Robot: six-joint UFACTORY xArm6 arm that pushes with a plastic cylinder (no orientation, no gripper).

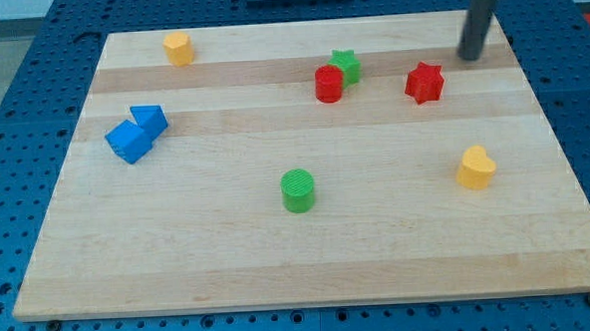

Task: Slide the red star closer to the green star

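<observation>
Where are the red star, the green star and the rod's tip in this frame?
red star (424,82), camera view, centre of its top face.
green star (347,64), camera view, its top face, behind the red cylinder.
my tip (470,57), camera view, the rod's very end, up-right of the red star.

board (279,246) wooden | red star (424,82), green star (347,65), red cylinder (328,84), green cylinder (298,190) | two blue blocks (134,135), two yellow (177,49), shapes unclear

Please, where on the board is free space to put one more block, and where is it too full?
Free: the wide strip along the view's bottom, below the green cylinder and the yellow heart; also the patch between the blue blocks and the green cylinder. Crowded: the top middle, where the red cylinder touches the green star, with the red star and my tip nearby.
</observation>
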